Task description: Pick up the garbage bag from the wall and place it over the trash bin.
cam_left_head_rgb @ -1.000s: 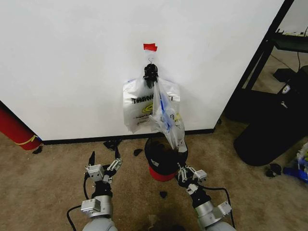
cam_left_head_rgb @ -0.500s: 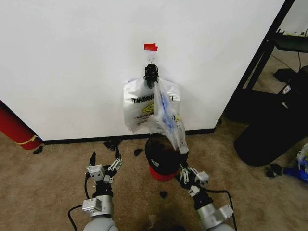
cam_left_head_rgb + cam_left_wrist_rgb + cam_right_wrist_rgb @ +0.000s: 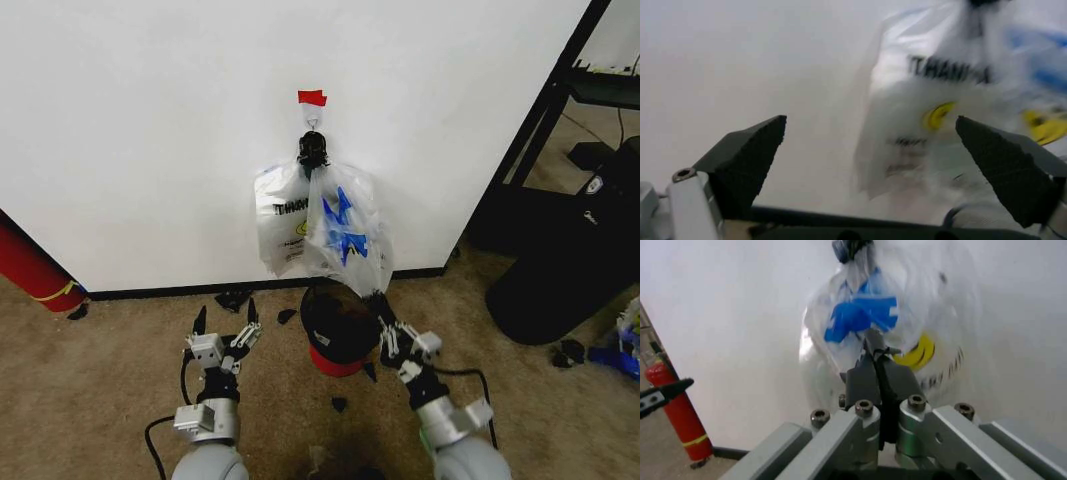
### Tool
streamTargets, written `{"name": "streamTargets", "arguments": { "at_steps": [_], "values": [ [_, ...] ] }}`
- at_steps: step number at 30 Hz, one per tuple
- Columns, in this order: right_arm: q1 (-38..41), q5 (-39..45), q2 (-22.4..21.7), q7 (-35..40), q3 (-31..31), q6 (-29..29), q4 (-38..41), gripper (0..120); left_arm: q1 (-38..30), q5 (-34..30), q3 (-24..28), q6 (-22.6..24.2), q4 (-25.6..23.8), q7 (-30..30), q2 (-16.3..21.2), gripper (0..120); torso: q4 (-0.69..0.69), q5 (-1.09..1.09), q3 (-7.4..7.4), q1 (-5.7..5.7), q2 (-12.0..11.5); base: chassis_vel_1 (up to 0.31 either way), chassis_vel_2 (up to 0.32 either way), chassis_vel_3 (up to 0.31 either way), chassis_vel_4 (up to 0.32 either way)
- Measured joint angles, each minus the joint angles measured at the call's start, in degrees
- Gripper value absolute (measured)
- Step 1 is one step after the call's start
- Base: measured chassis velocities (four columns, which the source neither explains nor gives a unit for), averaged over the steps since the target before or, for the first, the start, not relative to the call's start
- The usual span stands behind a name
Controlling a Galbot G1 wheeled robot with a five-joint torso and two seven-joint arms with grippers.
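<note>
The wall (image 3: 150, 120) is plain white with a black baseboard; a small piece of red tape (image 3: 312, 98) sits just above a hook (image 3: 313, 124). From that hook a bunch of plastic bags (image 3: 285, 215) hangs by a black knot (image 3: 312, 150), lying flat against the wall. The garbage bag (image 3: 345, 235) hangs in front of them — its long axis runs from the knot down and slightly toward the robot's right, blue patches facing out, and its lower tip reaches the right gripper (image 3: 382, 305). In the right wrist view that gripper's (image 3: 877, 352) fingers are pressed together, pinching the bag's (image 3: 907, 315) lower edge. The trash bin (image 3: 335, 330) stands on the carpet just below the bag. The left gripper (image 3: 226, 316) hovers beside the bin, jaws spread wide, touching nothing — its two fingertips (image 3: 747, 155) are left of the hanging bags.
</note>
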Motion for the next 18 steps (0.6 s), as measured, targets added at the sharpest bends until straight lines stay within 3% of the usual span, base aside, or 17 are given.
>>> {"name": "streamTargets", "arguments": {
  "at_steps": [3,9,10,13,14,17,18],
  "values": [
    [2.09,0.54,-0.90,0.32,-0.81,-0.80,-0.77,0,-2.50,-2.79,1.02,1.75,-1.71,0.00,2.57,100,0.00,0.00,0.00,0.00,0.00,0.000,0.000,0.000,0.000],
    [6.82,-0.42,-1.42,2.10,-3.00,-1.77,-3.77,0,-13.42,-15.30,7.91,8.07,-5.88,-0.15,17.82,100,0.00,-0.02,0.01,0.00,0.00,0.000,0.000,0.000,0.000],
    [6.82,-0.42,-1.42,2.10,-3.00,-1.77,-3.77,0,-13.42,-15.30,7.91,8.07,-5.88,-0.15,17.82,100,0.00,-0.02,0.01,0.00,0.00,0.000,0.000,0.000,0.000],
    [7.52,-1.62,-0.88,2.81,-3.43,-1.98,-4.61,0,-22.18,-20.74,12.70,11.48,-6.63,-0.17,23.97,100,0.00,-0.01,0.01,0.00,0.00,0.000,0.000,0.000,0.000],
    [7.72,-2.73,-0.52,3.13,-3.48,-1.98,-5.23,0,-27.93,-24.02,15.62,13.66,-6.62,-0.62,26.18,100,-0.02,-0.02,0.01,0.01,0.00,0.000,0.000,0.000,0.000],
    [7.87,-3.95,0.13,3.43,-3.49,-1.96,-6.02,0,-39.87,-31.38,21.91,18.68,-6.29,-2.87,28.54,100,-0.02,0.00,0.01,0.01,0.00,0.000,0.000,0.000,0.000],
    [7.87,-3.95,0.13,3.43,-3.49,-1.96,-6.02,0,-39.87,-31.38,21.91,18.68,-6.29,-2.87,28.54,100,-0.02,0.00,0.01,0.01,0.00,0.000,0.000,0.000,0.000]
  ]
}}
